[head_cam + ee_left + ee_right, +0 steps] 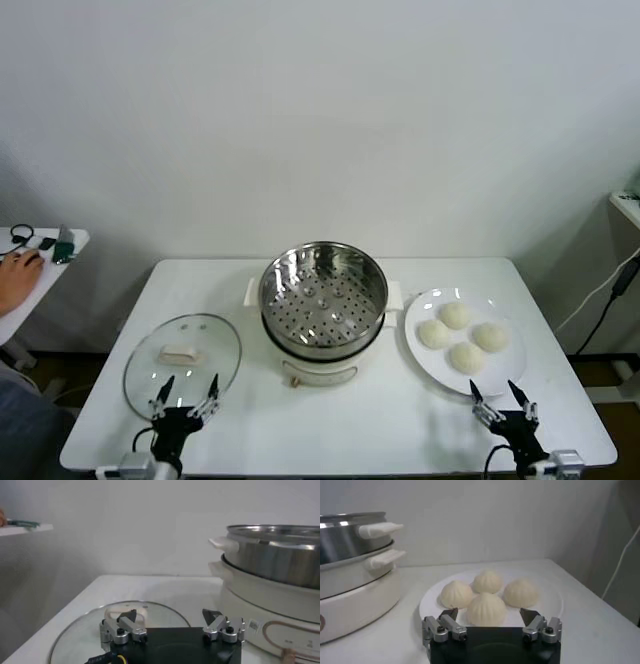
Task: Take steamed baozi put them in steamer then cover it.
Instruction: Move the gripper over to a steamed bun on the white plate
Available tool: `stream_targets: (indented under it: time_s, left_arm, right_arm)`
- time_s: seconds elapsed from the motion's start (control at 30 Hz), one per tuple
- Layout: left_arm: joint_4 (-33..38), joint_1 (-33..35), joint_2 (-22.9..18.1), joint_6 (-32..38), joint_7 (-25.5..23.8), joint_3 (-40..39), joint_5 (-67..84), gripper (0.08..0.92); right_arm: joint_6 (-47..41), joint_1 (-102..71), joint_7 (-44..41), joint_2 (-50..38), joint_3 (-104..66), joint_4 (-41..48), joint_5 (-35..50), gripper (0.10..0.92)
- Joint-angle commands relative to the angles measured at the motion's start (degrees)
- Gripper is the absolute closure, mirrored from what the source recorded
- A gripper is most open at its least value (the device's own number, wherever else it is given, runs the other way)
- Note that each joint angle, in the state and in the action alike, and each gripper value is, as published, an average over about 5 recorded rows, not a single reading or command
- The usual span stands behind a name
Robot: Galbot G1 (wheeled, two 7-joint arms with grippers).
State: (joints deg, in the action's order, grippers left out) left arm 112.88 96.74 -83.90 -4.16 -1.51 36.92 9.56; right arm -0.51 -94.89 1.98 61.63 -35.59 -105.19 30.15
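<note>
The steel steamer with a perforated floor stands empty on its white cooker base at the table's middle; it also shows in the left wrist view and the right wrist view. Several cream-white baozi lie on a white plate to its right, also in the right wrist view. The glass cover with a white handle lies flat to the left, also in the left wrist view. My left gripper is open at the cover's near edge. My right gripper is open just short of the plate.
The white table ends close behind both grippers. A small side table with dark items stands at the far left, with a person's hand on it. A cable hangs at the right.
</note>
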Motion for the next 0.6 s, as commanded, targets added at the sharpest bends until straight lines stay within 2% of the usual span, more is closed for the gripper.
stream_targets:
  time_s: [0.03, 0.23, 0.43, 0.6]
  left_arm:
    - [1.53, -0.20, -0.02, -0.27, -0.25, -0.13, -0.45, 0.177]
    - [2.01, -0.23, 0.06, -0.02, -0.48, -0.79, -0.99, 0.177]
    - [2.17, -0.43, 0.16, 0.36, -0.78, -1.38, -1.38, 0.177]
    - [1.90, -0.82, 0.45, 0.57, -0.97, -1.48, -1.39, 0.177]
  right_arm:
    - [-11.30, 6.92, 2.21, -3.84, -1.50, -2.54, -1.83, 0.203]
    - [-20.30, 23.48, -2.21, -16.21, 0.72, 3.16, -2.01, 0.203]
    - [-22.22, 37.77, -17.93, -31.90, 11.78, 14.80, -7.35, 0.203]
    - [-15.64, 47.42, -36.76, -41.84, 23.85, 22.63, -17.39, 0.203]
